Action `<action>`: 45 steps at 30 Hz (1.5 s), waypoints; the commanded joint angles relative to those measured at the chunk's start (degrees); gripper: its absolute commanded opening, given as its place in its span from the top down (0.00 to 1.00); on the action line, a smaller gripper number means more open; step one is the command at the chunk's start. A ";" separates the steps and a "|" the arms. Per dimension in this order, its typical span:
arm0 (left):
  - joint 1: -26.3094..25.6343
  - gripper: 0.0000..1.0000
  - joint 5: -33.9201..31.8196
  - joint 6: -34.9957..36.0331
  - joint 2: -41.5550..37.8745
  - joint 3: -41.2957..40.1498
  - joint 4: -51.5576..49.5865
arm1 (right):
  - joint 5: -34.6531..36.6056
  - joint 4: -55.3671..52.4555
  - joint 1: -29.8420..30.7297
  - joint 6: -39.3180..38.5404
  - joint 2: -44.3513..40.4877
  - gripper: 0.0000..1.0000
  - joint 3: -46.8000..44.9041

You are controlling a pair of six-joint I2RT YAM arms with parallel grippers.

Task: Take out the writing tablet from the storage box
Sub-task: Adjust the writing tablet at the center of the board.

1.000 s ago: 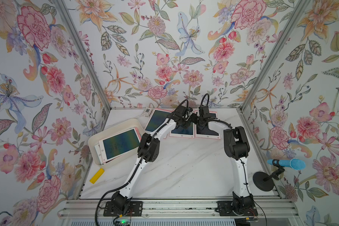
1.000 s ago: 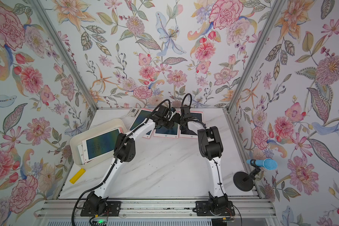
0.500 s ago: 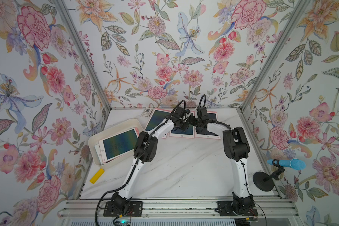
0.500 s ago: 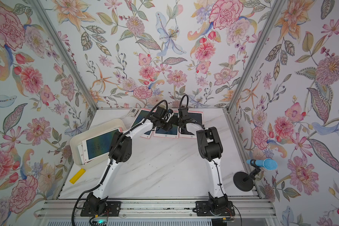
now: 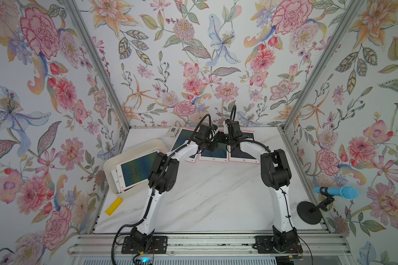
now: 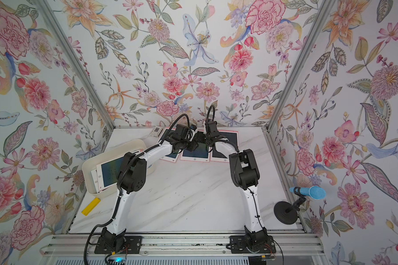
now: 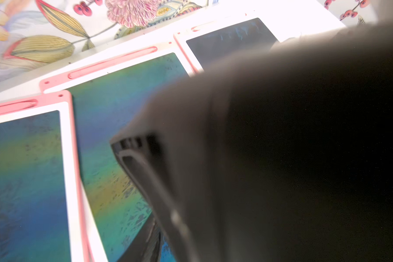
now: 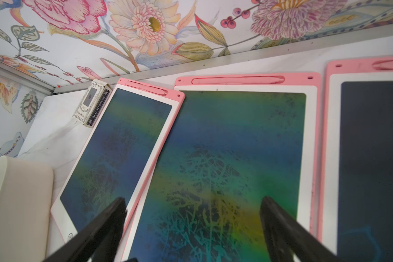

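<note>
Both arms reach to the far edge of the table (image 5: 216,202), over the middle tablet (image 8: 236,147) of three laid flat in a row. The right gripper (image 8: 192,200) hangs just above it, fingers spread, holding nothing. The left gripper (image 5: 213,146) is beside it, but its jaws are blurred and I cannot tell how they stand. This looks like a set-down finishing. The next move is a reach left to the storage box (image 5: 133,146), where a writing tablet (image 5: 136,169) lies on another, long axis roughly left to right, pink stylus end at the right.
</note>
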 commanded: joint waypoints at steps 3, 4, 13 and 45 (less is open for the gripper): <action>13.84 0.56 -16.62 -8.46 -3.09 -11.74 5.78 | -9.18 -3.70 0.58 -3.20 -0.69 0.07 8.20; 13.96 0.56 -16.38 -8.33 -4.05 -12.78 6.23 | -8.51 -4.01 0.52 -3.14 0.27 0.06 9.28; 13.88 0.56 -14.91 -6.45 -9.03 -18.63 8.30 | -9.20 -4.91 -0.27 -3.31 6.29 0.06 19.08; 8.31 0.49 -12.25 0.97 13.54 13.69 -1.65 | -11.11 14.90 -7.30 0.27 -22.12 0.07 -25.54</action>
